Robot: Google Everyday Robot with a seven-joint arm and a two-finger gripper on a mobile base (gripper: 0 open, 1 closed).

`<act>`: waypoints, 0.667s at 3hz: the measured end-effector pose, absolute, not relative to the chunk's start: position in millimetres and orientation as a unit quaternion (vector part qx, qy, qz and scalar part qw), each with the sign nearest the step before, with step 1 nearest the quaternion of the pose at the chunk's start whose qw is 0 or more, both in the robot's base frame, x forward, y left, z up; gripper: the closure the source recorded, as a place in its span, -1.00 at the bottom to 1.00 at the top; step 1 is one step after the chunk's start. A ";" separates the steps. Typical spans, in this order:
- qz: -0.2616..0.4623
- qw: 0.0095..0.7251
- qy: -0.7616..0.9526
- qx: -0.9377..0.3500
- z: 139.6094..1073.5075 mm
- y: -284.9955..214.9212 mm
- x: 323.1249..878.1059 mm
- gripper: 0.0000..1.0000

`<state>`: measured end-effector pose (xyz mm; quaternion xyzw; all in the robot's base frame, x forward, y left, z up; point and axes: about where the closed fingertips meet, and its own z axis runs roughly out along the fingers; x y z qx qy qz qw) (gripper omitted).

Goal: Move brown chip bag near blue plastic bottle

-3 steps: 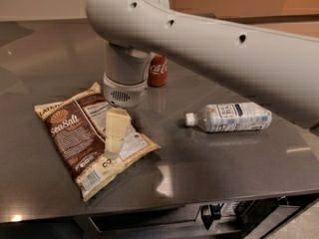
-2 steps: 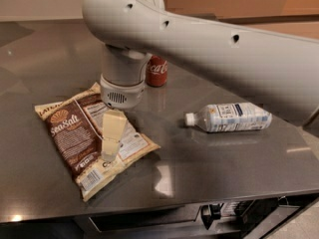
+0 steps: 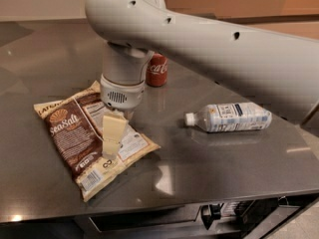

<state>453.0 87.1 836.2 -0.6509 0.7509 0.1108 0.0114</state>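
Observation:
The brown chip bag [image 3: 75,136] lies flat on the dark table at the left, with its "Sea Salt" panel and white label facing up. My gripper [image 3: 110,149] hangs from the big white arm and comes down on the bag's right half, over the white label. The blue plastic bottle [image 3: 232,117] lies on its side to the right, with its white cap pointing left towards the bag. A stretch of bare table separates bag and bottle.
A red Coca-Cola can [image 3: 157,69] stands behind the gripper's wrist, at the back centre. The table's front edge [image 3: 164,203] runs just below the bag. The white arm [image 3: 224,49] spans the upper right above the bottle.
The arm has shifted slightly left and the gripper has settled a little lower on the bag. Bag, bottle and can have not moved.

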 end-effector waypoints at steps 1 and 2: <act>0.115 0.007 0.754 -0.647 835.5 82.4 450.6 0.28; 0.115 0.007 0.754 -0.647 839.0 82.4 450.6 0.76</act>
